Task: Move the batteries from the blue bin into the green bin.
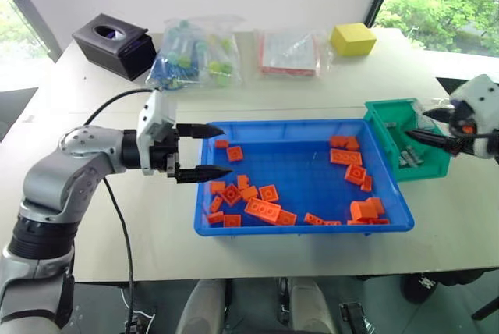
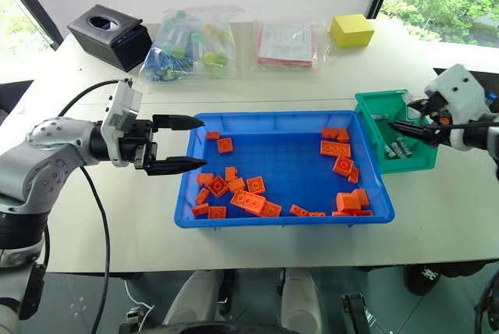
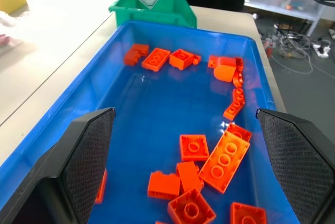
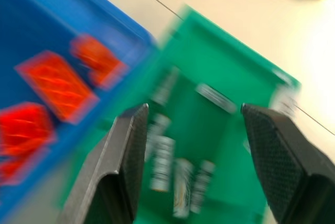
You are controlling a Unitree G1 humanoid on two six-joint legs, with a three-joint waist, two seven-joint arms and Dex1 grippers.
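The blue bin [image 1: 204, 223] lies in the middle of the table and holds several orange bricks [image 1: 261, 209]. My left gripper [image 1: 226, 150] hovers level over the bin's left rim, pointing across it, open and empty; the left wrist view looks between its fingers [image 3: 89, 150] at bricks on the blue floor. The green bin [image 1: 387, 109] stands against the blue bin's right end. Several silvery batteries [image 1: 409, 156] lie in it, also seen blurred in the right wrist view [image 4: 172, 174]. My right gripper [image 1: 417, 122] is just above the green bin, open with nothing between its fingers [image 4: 272, 150].
Along the far side of the table are a black tissue box [image 1: 115, 44], a clear bag of coloured items [image 1: 191, 57], a wrapped packet [image 1: 288, 53] and a yellow block [image 1: 352, 39]. A black cable [image 1: 117, 217] hangs from my left arm near the front edge.
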